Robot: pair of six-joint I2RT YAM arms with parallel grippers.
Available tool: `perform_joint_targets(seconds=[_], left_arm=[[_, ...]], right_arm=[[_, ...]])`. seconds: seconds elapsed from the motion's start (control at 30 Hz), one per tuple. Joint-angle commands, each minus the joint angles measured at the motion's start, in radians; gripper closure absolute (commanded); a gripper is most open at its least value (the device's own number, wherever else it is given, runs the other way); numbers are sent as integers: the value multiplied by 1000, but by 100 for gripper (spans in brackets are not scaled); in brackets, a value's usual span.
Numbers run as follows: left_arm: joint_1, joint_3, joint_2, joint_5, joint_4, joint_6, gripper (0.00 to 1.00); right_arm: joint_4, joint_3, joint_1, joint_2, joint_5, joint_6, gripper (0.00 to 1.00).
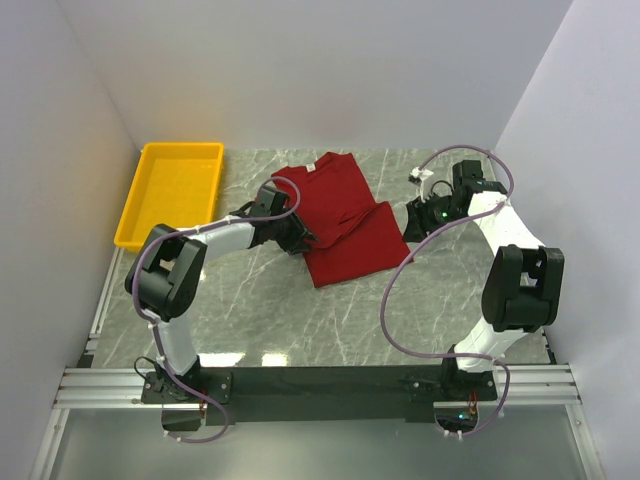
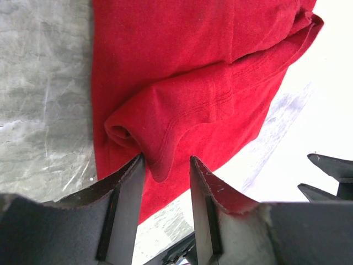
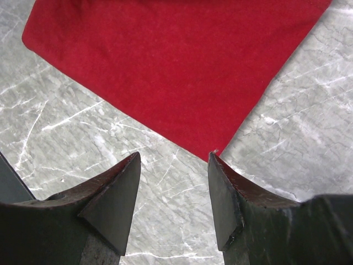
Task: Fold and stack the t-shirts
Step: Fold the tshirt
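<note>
The t-shirt (image 1: pixel 345 225) lies part-folded on the desk (image 1: pixel 300 320). Left hand (image 2: pixel 165 161): part open, straddling a hem fold (image 2: pixel 138 130), not pinching it. Right hand (image 3: pixel 174 157): open, empty, facing a shirt corner (image 3: pixel 207 144). The cloth is likely soft and limp; grasp at doubled edges or corners.

No legible text, labels or numbers anywhere.

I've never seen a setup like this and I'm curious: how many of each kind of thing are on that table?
Red t-shirt: 1
Yellow tray: 1
Robot arms: 2, the left arm and the right arm
Total: 4
</note>
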Motion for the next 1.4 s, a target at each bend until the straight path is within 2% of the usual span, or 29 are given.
perform_joint_targets(seconds=[0.0,0.13,0.43,0.57,0.83,1.1,1.37], left_arm=[[-2,32,-16,27,12,15,57],[0,38,0,33,15,15,60],[1,46,18,47,43,-5,99],[12,35,7,44,64,-26,99],[81,-63,-40,86,230,-156,99],[142,-49,27,116,343,-296,99],[169,-43,90,132,412,-367,99]], right_arm=[[-9,2,-8,-52,-16,-6,41],[-11,5,-9,-50,-21,-3,41],[-13,7,-9,-52,-24,0,41],[-14,7,-9,-54,-22,-1,41],[-11,4,-11,-55,-27,3,41],[-11,4,-11,-58,-30,5,41],[-9,-1,-12,-58,-30,6,41]])
